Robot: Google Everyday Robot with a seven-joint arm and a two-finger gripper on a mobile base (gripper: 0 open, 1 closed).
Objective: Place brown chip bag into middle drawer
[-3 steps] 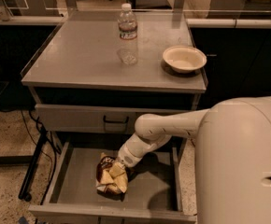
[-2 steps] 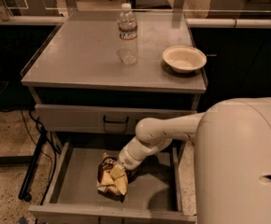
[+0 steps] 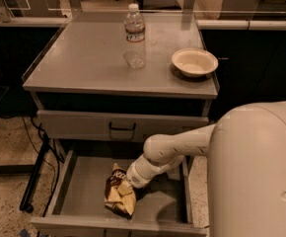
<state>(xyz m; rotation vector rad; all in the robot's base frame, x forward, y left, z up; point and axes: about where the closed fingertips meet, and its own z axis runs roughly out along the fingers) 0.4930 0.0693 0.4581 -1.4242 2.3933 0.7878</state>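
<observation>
The brown chip bag lies on the floor of the open middle drawer, near its front edge, midway between the side walls. The gripper sits at the bag's far right corner; whether it holds the bag cannot be told. Beyond, a bottle and a bowl stand on the cabinet top.

Crinkly bag by tool, seemingly matt metal drawer

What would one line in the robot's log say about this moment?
gripper: down in middle drawer, at brown chip bag | brown chip bag: lying on drawer floor | middle drawer: open | cabinet top: water bottle, bowl
</observation>
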